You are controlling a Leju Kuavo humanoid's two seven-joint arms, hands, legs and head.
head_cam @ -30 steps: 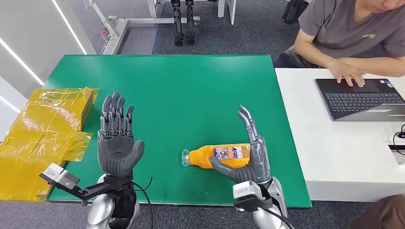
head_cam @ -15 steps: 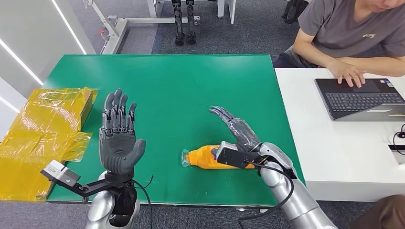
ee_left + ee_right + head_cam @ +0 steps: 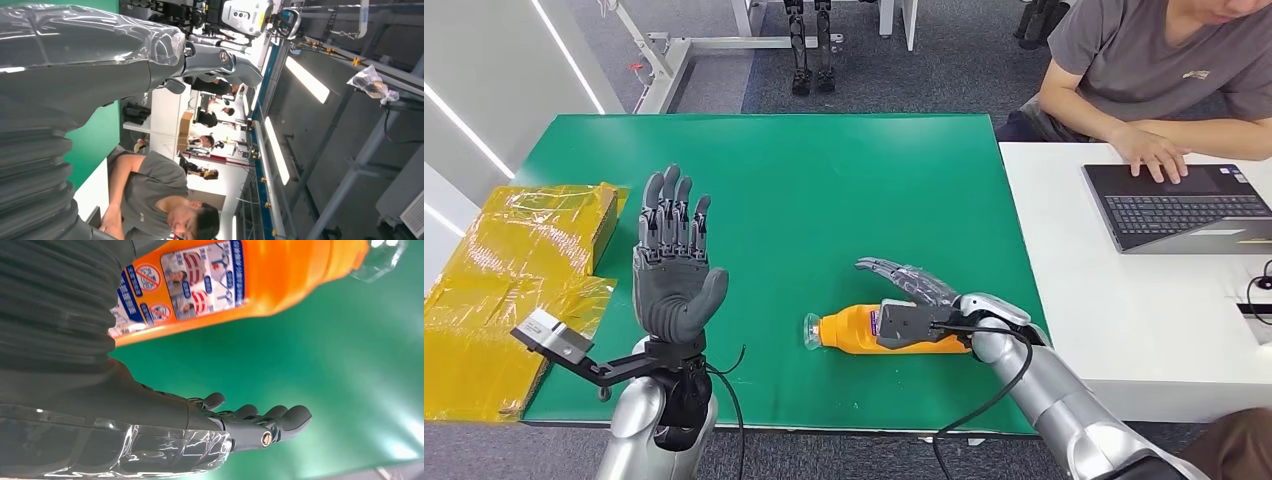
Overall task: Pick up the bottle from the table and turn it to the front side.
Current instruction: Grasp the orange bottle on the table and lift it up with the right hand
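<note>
An orange bottle [image 3: 849, 328] with a clear cap lies on its side on the green table [image 3: 824, 180], near the front edge, cap pointing left. My right hand [image 3: 914, 288] hovers on edge beside its labelled end, thumb side up, fingers stretched out and apart, not wrapped round it. In the right wrist view the bottle [image 3: 270, 280] with its printed label lies close against the palm side of my right hand [image 3: 210, 425], whose fingers stay straight. My left hand [image 3: 672, 268] is raised upright at the table's front left, palm facing me, fingers spread and holding nothing; the left wrist view shows the left hand [image 3: 75, 75] from its thumb side.
A yellow plastic-wrapped box [image 3: 534, 250] lies at the table's left edge. A white table [image 3: 1124, 330] adjoins on the right, where a person [image 3: 1164, 70] types on a laptop [image 3: 1184, 205]. Open green surface lies beyond the bottle.
My right hand has turned from fingers up to fingers pointing left, on edge with the thumb side up, the arm swinging out to the right. My left hand has risen slightly. The bottle has stayed put.
</note>
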